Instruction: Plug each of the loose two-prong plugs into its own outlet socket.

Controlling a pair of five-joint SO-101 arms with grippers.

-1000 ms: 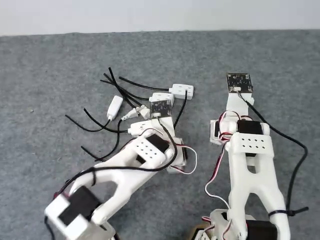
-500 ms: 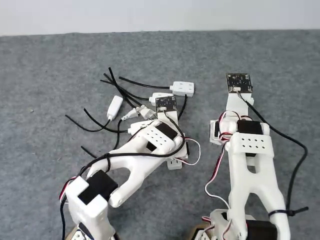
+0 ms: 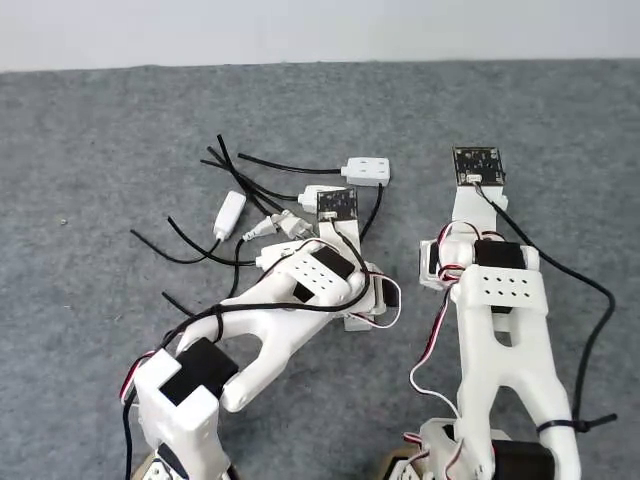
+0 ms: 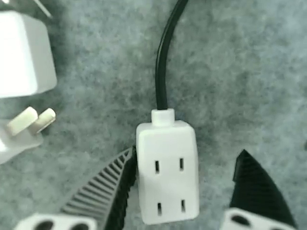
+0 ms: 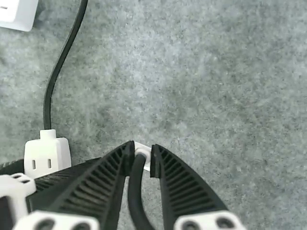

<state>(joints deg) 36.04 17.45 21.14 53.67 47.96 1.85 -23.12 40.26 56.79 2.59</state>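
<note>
Left arm's fingers [image 4: 112, 187] swung in, apart, straddling white plastic two-outlet socket block [image 4: 167, 172]; right fingers [image 5: 96, 187] sat clamped on white black-corded plug [image 5: 142, 152], so mating looked near.

Two robot arms [image 3: 290, 300] [image 3: 505, 330]. At least four white outlet blocks [image 3: 365, 170], some [image 3: 312, 191] partly covered. At least three white plugs [image 3: 230, 213] on black cords, at the blocks' eight o'clock.

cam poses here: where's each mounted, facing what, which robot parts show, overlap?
High view: fixed overhead, looking down on the grey mat; shows left arm, right arm.
Left wrist view: on left arm, facing an outlet socket between the open left end effector's jaws.
Right wrist view: on right arm, facing mat; right end effector shut on a black cord.
Shared: both wrist views show a corded outlet socket, seemingly the same.
</note>
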